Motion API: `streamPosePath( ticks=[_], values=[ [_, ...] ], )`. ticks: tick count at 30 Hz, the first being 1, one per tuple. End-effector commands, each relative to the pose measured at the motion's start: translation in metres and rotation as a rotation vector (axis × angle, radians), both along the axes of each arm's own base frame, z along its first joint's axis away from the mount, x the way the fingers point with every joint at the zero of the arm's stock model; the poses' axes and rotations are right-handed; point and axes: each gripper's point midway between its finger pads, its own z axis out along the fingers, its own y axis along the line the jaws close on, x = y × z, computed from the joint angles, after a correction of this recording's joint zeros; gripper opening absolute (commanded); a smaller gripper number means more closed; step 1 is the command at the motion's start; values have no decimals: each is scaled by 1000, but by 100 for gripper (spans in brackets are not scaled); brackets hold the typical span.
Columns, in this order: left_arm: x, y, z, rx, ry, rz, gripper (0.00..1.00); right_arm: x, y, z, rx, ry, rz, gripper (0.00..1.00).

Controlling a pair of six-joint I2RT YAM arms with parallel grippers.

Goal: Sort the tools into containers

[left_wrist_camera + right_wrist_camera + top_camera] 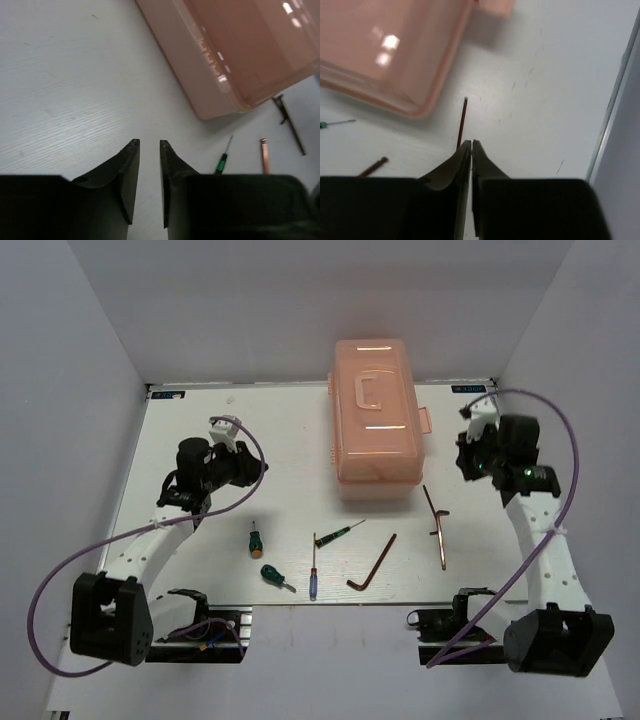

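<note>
The salmon-pink toolbox (pixel 372 420) stands closed at the back centre, handle on its lid. In front of it lie two stubby green-handled screwdrivers (pixel 255 539) (pixel 276 578), a blue precision screwdriver (pixel 312 575), a green precision screwdriver (pixel 338 532), a copper hex key (pixel 373 565) and crossed hex keys (pixel 437 525). My left gripper (pixel 250 468) hovers left of the toolbox, narrowly open and empty (pixel 149 144). My right gripper (pixel 466 458) hovers right of the toolbox, shut and empty (pixel 471 142), above the far end of a hex key (pixel 462 122).
The left wrist view shows the toolbox wall (pixel 235 55), the green precision screwdriver (pixel 222 161) and a copper hex key (pixel 264 156). White walls enclose the table on three sides. The table's right edge (pixel 612 115) runs close to my right gripper.
</note>
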Motion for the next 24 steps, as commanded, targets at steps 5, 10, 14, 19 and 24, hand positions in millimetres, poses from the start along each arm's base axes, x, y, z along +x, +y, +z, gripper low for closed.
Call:
streamPosePath(
  ticks=[5, 10, 14, 19, 24],
  values=[
    [20, -45, 27, -201, 18, -180, 75, 85, 93, 135, 415, -20, 220, 58],
    [38, -64, 19, -310, 73, -221, 77, 156, 155, 140, 647, 86, 242, 71],
    [42, -79, 4, -364, 115, -290, 79, 184, 196, 128, 666, 57, 263, 80],
    [51, -89, -5, -390, 115, -330, 81, 213, 206, 127, 687, -5, 196, 75],
    [53, -104, -13, -389, 129, -368, 81, 218, 213, 107, 666, 16, 145, 72]
  ],
)
